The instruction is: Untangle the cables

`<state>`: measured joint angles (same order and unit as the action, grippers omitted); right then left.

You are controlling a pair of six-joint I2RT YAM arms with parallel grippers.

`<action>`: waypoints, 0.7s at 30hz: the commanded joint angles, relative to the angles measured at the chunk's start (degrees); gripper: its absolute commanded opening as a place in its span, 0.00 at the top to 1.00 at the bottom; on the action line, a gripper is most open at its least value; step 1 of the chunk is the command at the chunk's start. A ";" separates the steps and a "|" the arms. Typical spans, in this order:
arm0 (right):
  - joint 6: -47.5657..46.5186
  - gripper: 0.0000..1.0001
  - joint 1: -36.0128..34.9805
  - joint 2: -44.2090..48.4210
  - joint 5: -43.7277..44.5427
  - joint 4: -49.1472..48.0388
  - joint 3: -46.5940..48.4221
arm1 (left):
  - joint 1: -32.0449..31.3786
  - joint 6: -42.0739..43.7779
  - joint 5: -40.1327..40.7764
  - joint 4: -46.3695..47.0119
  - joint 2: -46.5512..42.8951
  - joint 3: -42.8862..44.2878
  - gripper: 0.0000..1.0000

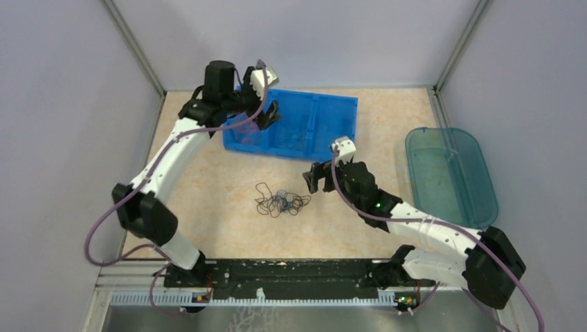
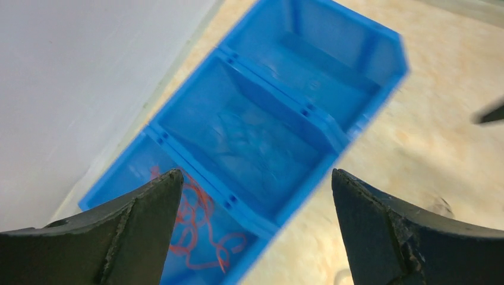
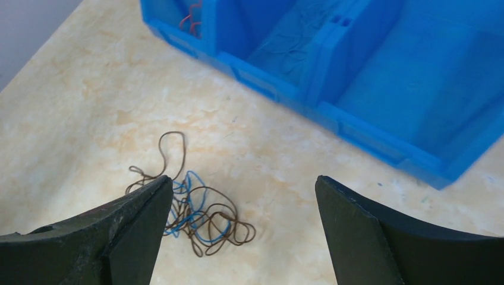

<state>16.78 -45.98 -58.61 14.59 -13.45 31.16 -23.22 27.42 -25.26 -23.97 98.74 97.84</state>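
A small clump of thin brown and blue cables [image 1: 280, 202] lies on the beige table in front of the blue bin [image 1: 336, 121]. In the right wrist view the cables [image 3: 196, 214] lie by the left fingertip. My right gripper [image 1: 315, 178] is open and empty, just right of the clump and above the table [image 3: 243, 178]. My left gripper [image 1: 268, 114] is open and empty over the bin's left end [image 2: 255, 173]. A red cable [image 2: 199, 228] lies in the bin's left compartment. Faint thin wires [image 2: 249, 142] lie in the middle compartment.
The blue bin [image 2: 333, 47] has three compartments and stands at the back centre; its near wall [image 3: 356, 139] is close ahead of the right gripper. A teal tray [image 1: 450, 173] lies at the right. Grey walls enclose the table on three sides.
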 commanded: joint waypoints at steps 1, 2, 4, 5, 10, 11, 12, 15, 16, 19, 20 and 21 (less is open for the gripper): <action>1.06 0.11 0.32 -6.15 -12.36 -1.20 5.62 | -0.40 3.67 -6.93 -9.48 -11.84 -9.13 0.00; 1.04 0.12 0.29 -8.13 -14.59 -1.01 6.45 | -0.36 4.31 -6.69 -10.88 -13.54 -10.76 0.00; 0.84 0.13 0.07 -11.95 -18.91 -0.64 8.13 | -0.05 4.68 -5.75 -13.16 -16.23 -12.92 0.00; 0.54 0.14 -0.18 -13.84 -20.23 -0.05 9.24 | 0.32 4.42 -5.37 -13.46 -17.32 -13.67 0.00; -1.73 0.16 -2.27 -22.59 -25.01 3.34 14.79 | 2.50 1.41 -4.96 -14.81 -20.19 -14.88 0.00; -2.41 0.16 -2.96 -23.43 -25.14 3.81 15.92 | 2.76 0.97 -4.87 -14.62 -20.66 -15.27 0.00; -2.93 0.16 -3.57 -24.99 -25.32 4.68 16.82 | 3.03 0.44 -4.51 -14.33 -21.02 -15.65 0.00; -3.59 0.17 -4.37 -27.57 -25.91 5.89 18.99 | 3.42 -0.32 -3.77 -14.16 -21.87 -16.26 0.00; -3.59 0.19 -4.41 -28.07 -26.12 5.95 19.22 | 3.51 -0.41 -3.65 -14.26 -21.99 -16.28 0.00; -3.90 0.24 -4.49 -28.89 -27.51 5.44 19.29 | 3.86 -0.71 -3.74 -14.36 -22.43 -16.57 0.00; -4.20 0.26 -4.63 -29.11 -28.13 5.12 19.18 | 3.95 -0.78 -3.85 -14.37 -22.63 -16.65 0.00; -4.43 0.28 -4.76 -29.23 -28.44 4.84 19.08 | 4.05 -0.80 -4.04 -14.31 -22.77 -16.90 0.00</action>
<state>13.96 -50.15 -87.55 -10.94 -7.01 47.79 -19.70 27.86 -29.08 -37.74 78.11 81.69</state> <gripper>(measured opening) 0.758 0.998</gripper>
